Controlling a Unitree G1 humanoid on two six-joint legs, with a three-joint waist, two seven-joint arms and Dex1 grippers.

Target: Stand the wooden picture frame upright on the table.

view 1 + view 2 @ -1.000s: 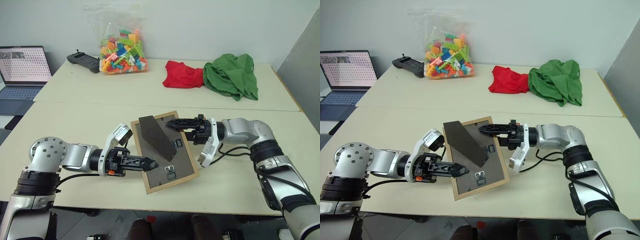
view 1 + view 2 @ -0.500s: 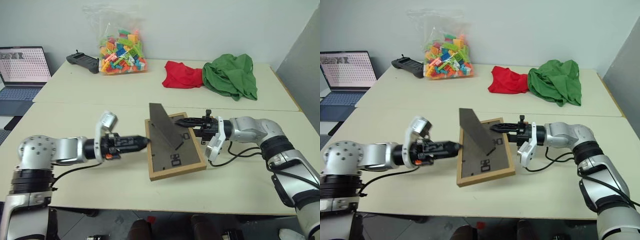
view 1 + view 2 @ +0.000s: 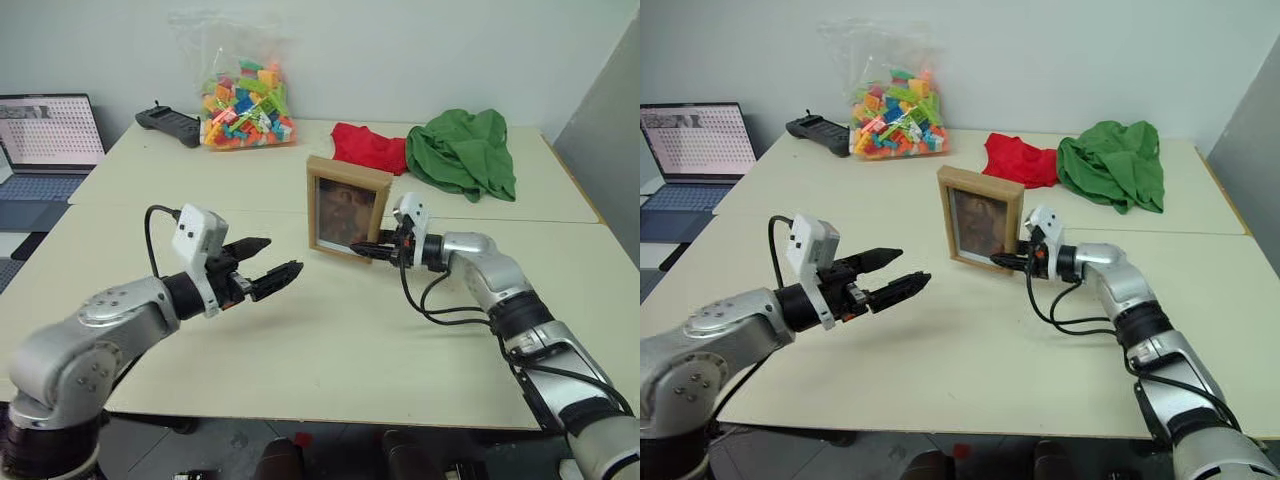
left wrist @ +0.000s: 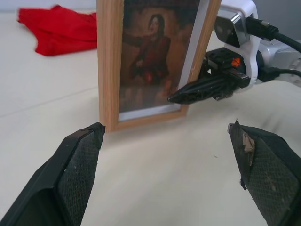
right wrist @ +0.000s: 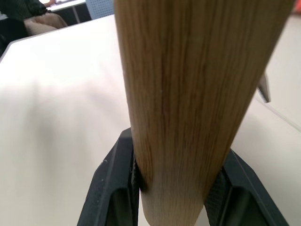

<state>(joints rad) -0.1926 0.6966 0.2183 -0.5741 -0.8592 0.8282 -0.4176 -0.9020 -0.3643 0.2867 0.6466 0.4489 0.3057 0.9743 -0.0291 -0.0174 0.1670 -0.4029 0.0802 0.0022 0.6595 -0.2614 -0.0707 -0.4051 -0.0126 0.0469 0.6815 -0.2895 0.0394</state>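
**Picture frame stands upright on the bench, gripped at one edge**

The wooden picture frame (image 3: 348,208) stands upright on the pale bench (image 3: 330,350), its brownish picture facing the robot. The right pincer (image 3: 383,248) clamps the frame's lower right edge, one black finger on each face of the wood, as the right wrist view shows close up. The left pincer (image 3: 266,268) hovers above the bench to the left of the frame and well apart from it, its two fingers spread wide with nothing between them; in the left wrist view the frame stands ahead of its tips. On the far bench beyond the right pincer lie a red cloth (image 3: 364,148) and a green cloth (image 3: 462,150); beyond the left pincer sit a bag of coloured blocks (image 3: 244,105), a black controller (image 3: 168,123) and an open laptop (image 3: 42,150).
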